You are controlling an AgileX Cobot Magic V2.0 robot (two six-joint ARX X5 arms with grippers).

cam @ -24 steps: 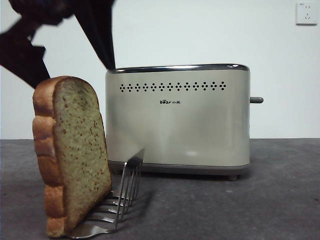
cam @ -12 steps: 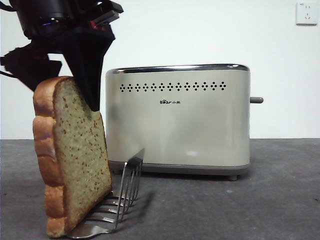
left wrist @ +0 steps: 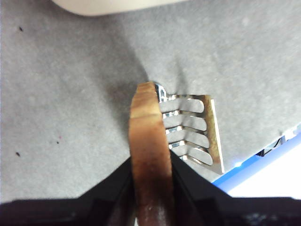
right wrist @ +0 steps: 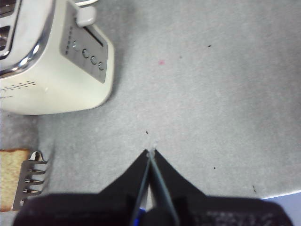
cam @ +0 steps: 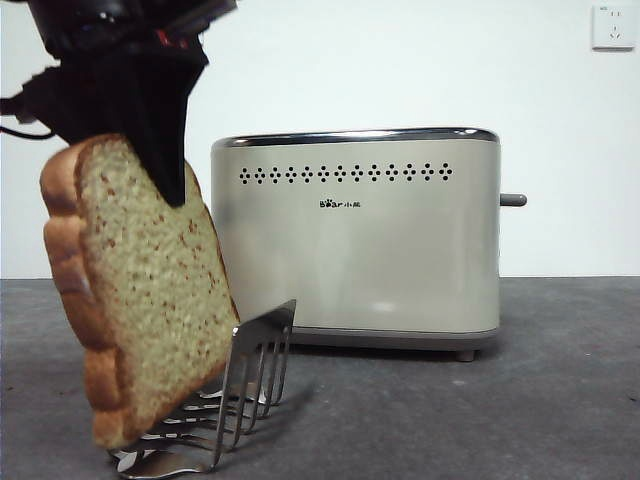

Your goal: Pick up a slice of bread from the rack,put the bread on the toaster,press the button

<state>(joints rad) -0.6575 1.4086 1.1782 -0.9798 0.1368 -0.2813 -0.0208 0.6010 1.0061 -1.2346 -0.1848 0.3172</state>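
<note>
One left tool (left wrist: 151,188) clamped on bread (cam: 140,290) over rack (cam: 245,385), toaster (cam: 355,235) behind; right tool (right wrist: 150,157) together.

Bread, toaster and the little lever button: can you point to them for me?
slice of bread (cam: 150,300), front view, middle of its speckled face.
toaster (cam: 370,260), front view, middle of its cream side.
button (cam: 513,200), front view, grey knob at the toaster's narrow end.

plain white wall, dark grey worktop

wall (cam: 400,60) is bare and evenly lit, with a white socket (cam: 612,27) at the upper corner; worktop (cam: 480,410) is matte grey, faintly speckled, a blue strip (left wrist: 263,157) along its edge.
</note>
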